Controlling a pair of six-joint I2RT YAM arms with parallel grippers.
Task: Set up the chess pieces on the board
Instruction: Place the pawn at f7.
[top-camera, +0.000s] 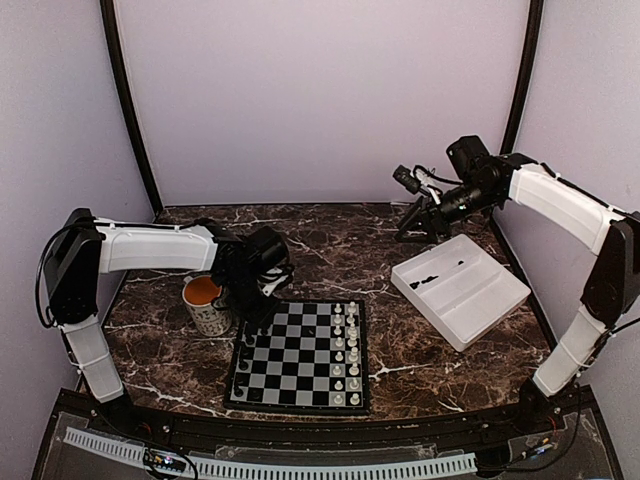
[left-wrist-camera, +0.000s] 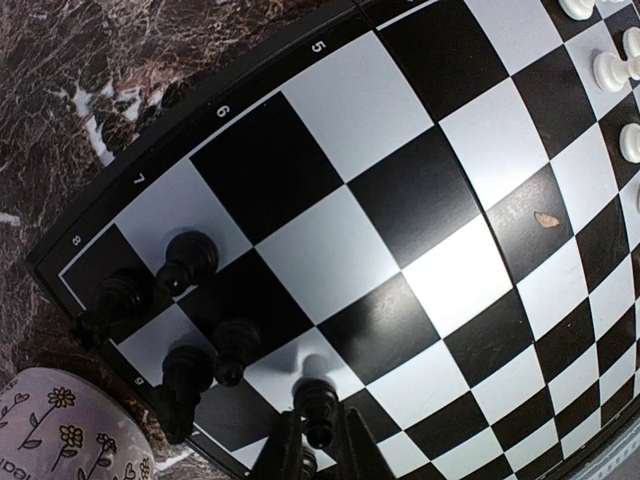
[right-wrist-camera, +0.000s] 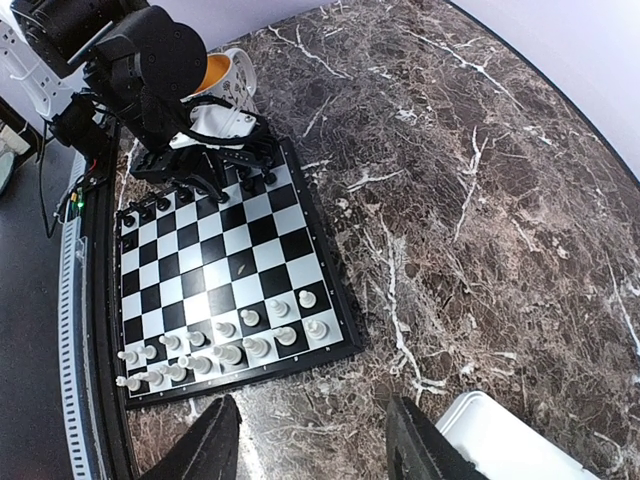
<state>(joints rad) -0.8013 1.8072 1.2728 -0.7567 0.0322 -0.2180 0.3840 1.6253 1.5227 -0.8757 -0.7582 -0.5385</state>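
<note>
The black chess pieces (left-wrist-camera: 188, 260) on show in the left wrist view number six, one of them partly hidden at the bottom edge. Four stand upright in a cluster on the corner squares of the board (left-wrist-camera: 440, 270), and a fifth stands apart from them on the second row in from the edge. The left gripper (left-wrist-camera: 318, 428) is down over this fifth piece with a finger close on each side. Whether the fingers pinch it or only flank it cannot be told.

White numerals 5, 6, 7 and 8 run along the board's black frame, with 8 at the corner where the cluster stands. A small tan speck (left-wrist-camera: 545, 218) lies on one dark square.

From above, the board lies flat on the brown marble table (top-camera: 330, 250), in front of and between the two arms. The black pieces are on its left edge and the white pieces (top-camera: 345, 345) stand in two rows along its right edge.

A mug (top-camera: 207, 303) holding orange liquid stands just beside the board's far left corner. The wrist view shows small flowers printed on it and lettering cut off at the edge of the picture, too little to read.

A white tray (top-camera: 490, 300) sits to the right, well apart from the board, with a few black pieces (top-camera: 430, 281) lying in its far compartment.

The right gripper (right-wrist-camera: 315, 445) hangs above the table near the tray's far corner. Its fingers are half open with nothing between them.
</note>
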